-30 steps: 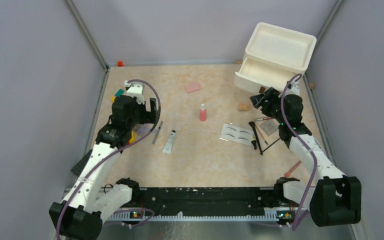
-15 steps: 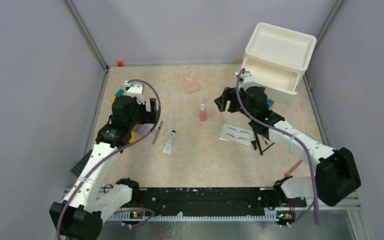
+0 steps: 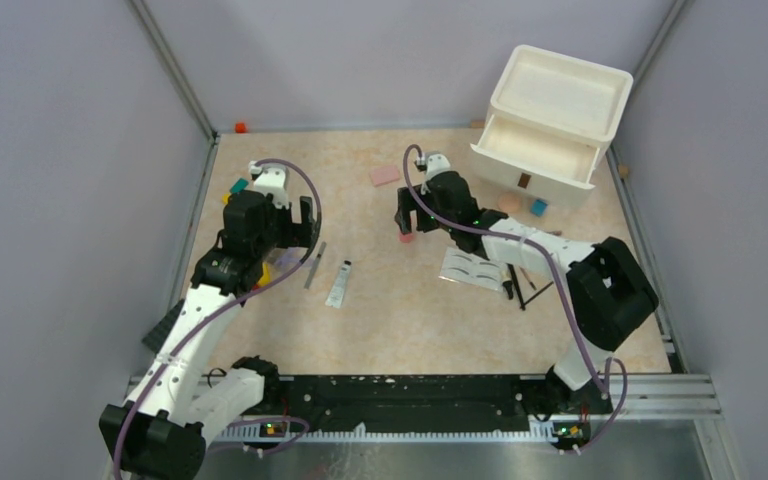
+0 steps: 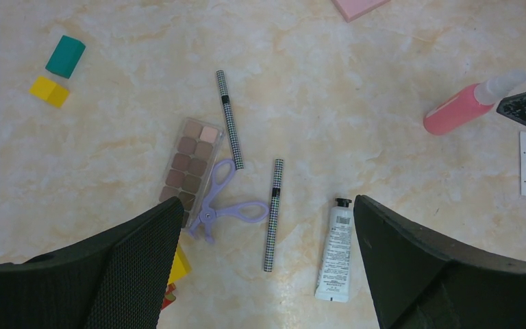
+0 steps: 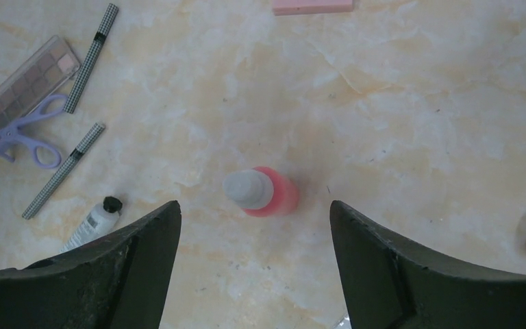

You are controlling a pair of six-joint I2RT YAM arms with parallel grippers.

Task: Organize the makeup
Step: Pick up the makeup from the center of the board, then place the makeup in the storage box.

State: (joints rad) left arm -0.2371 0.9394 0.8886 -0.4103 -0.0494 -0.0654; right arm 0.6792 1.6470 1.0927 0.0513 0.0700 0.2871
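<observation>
Right gripper (image 5: pixel 253 204), jaws spread wide and holding nothing, hovers over the pink spray bottle (image 5: pixel 274 195), which stands upright on the surface (image 5: pixel 411 110) between them. I judge a slightly off-centre descent could clip its white cap (image 5: pixel 248 188) and topple it sideways.

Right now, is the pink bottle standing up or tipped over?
Standing up. The right wrist view looks straight down on the pink bottle, its white cap pointing up at the camera.

Marbled table (image 3: pixel 380 320) holds spray bottle (image 5: pixel 260 192) (upright), silver tube (image 4: pixel 333 250), eyeshadow palette (image 4: pixel 190 164).
</observation>
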